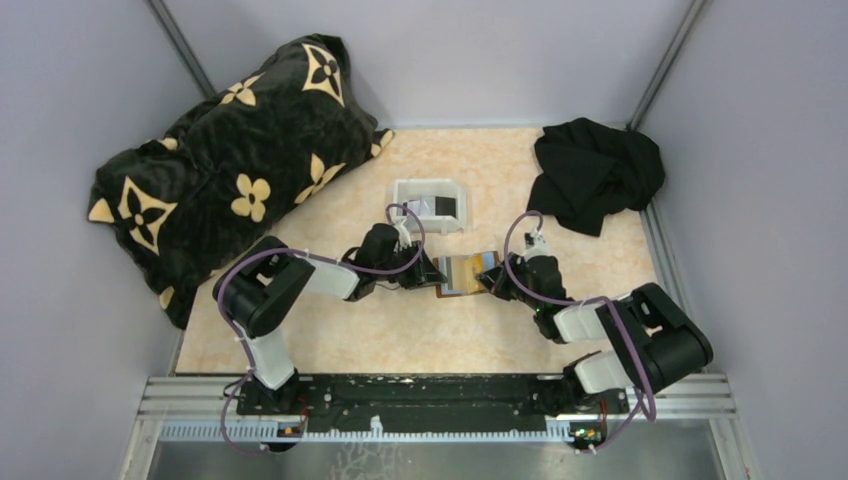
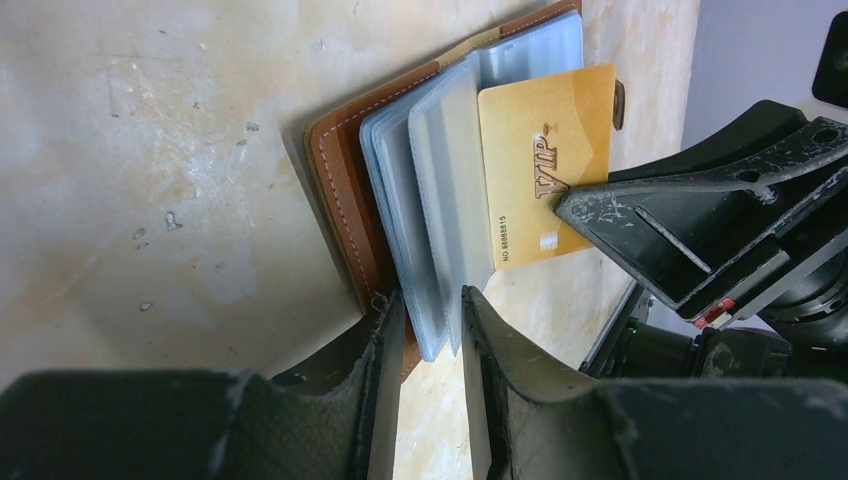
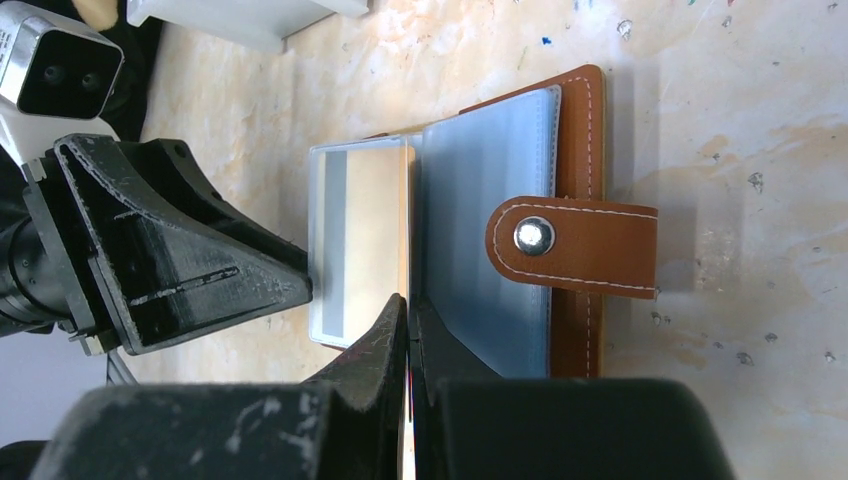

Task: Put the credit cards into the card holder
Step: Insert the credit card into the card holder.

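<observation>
The card holder (image 1: 463,272), brown leather with clear sleeves fanned open, lies between my two grippers. My left gripper (image 2: 432,300) has closed over its near edge, one finger on the leather cover (image 2: 340,190) and the other against the sleeves (image 2: 445,180). My right gripper (image 3: 408,300) is shut on a gold credit card (image 2: 545,150) marked VIP, held on edge just over the sleeves (image 3: 490,210). From the right wrist this card shows only as a thin line between the fingers. More credit cards (image 1: 445,207) lie in the white tray.
The white tray (image 1: 430,186) stands just behind the holder. A dark flowered pillow (image 1: 230,160) fills the back left and a black cloth (image 1: 595,175) lies back right. The holder's strap with a snap (image 3: 570,245) is folded across its sleeves.
</observation>
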